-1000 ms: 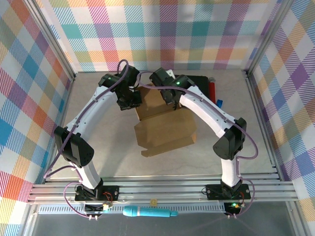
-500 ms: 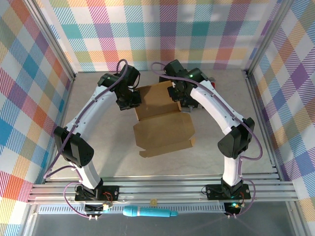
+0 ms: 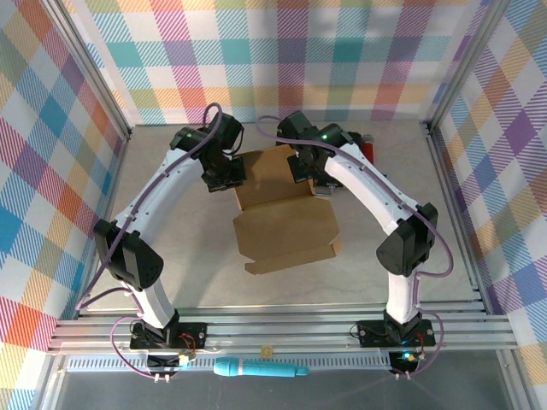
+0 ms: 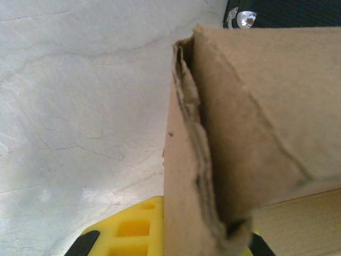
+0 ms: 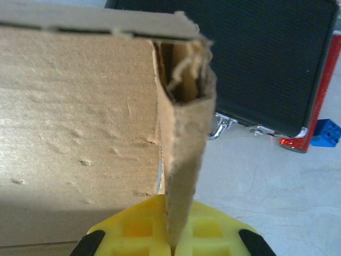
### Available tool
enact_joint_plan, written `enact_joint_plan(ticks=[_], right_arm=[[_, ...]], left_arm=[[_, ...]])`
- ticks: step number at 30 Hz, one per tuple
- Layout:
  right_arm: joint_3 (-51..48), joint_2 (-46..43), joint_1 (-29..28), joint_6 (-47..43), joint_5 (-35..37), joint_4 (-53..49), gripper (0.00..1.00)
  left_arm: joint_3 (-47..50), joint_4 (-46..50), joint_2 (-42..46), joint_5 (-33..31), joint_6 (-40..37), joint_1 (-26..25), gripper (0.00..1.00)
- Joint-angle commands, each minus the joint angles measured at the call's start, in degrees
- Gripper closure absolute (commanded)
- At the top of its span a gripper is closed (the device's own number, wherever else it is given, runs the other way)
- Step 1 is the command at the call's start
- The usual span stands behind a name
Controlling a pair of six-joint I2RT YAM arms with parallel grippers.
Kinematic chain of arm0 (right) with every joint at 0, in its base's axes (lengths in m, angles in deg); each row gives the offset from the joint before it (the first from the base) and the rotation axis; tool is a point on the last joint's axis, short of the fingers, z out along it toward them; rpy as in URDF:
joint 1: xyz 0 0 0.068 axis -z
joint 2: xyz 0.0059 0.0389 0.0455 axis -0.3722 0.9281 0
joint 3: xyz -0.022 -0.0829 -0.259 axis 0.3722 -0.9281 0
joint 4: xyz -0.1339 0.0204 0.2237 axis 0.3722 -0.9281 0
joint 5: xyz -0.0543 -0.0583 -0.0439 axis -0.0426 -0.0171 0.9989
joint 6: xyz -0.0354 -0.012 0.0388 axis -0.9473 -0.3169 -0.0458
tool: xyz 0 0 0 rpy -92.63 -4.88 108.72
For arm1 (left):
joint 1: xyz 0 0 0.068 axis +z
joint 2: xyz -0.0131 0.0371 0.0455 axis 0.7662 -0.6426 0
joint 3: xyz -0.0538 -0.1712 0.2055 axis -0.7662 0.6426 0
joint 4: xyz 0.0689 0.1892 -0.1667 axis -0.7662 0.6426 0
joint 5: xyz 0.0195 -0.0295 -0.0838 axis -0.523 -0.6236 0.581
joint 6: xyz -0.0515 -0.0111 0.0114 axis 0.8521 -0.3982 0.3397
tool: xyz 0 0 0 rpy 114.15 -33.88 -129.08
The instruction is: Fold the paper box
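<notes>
hiding black case (image 5: 240, 64) partly: paper box (image 5: 80, 133)

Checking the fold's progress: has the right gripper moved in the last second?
Yes. Seen from above, the right gripper turned, while its fingers stayed at the right edge of the paper box.

A: What runs off the right edge in the right wrist view?
B: A red object (image 5: 325, 80) and a blue block (image 5: 326, 133). There the paper box (image 5: 80, 133) covers the fingertips of the right pincer (image 5: 171, 234).
</notes>
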Motion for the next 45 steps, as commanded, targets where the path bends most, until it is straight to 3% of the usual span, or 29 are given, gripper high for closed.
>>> enact_joint_plan(ticks=[1, 12, 21, 26, 31, 37, 40, 43, 45], right_arm=[[3.27, 1.31, -0.42, 3.73, 8.88, -6.20, 1.00], [14.37, 4.40, -3.63, 10.19, 10.40, -15.79, 1.00], [14.34, 5.14, -3.75, 9.35, 6.59, -14.72, 1.00], [14.20, 5.77, -2.83, 7.35, 5.48, -13.39, 1.00], [13.54, 5.54, -1.32, 4.10, 4.62, -10.75, 1.00], [12.54, 5.38, -0.68, -1.16, 4.60, -7.01, 1.00], [11.82, 5.27, -0.61, -3.24, 5.64, -5.28, 1.00], [10.87, 4.69, -0.60, -5.94, 5.46, -3.01, 1.00], [10.34, 4.23, -0.61, -8.10, 5.43, -1.77, 1.00]], left_arm=[[-1.81, 2.14, -0.63, -2.98, 0.04, 0.83, 1.00], [0.05, 3.94, -2.03, -14.25, -1.73, 0.33, 1.00], [0.84, 1.13, -0.95, -10.64, -2.07, 0.25, 1.00], [-1.12, 0.61, -0.02, -5.23, -0.83, 0.54, 0.64], [-7.37, 3.08, -0.05, 0.19, 1.37, 0.97, 0.47], [-11.29, 4.91, 1.64, 2.25, 4.64, 1.34, 0.45], [-12.03, 2.34, 2.71, 3.82, 5.44, 1.43, 0.49], [-12.21, -1.57, 3.13, 4.94, 0.03, 0.76, 0.63], [-11.95, -2.20, 3.09, 2.03, -6.27, -0.06, 0.66]])
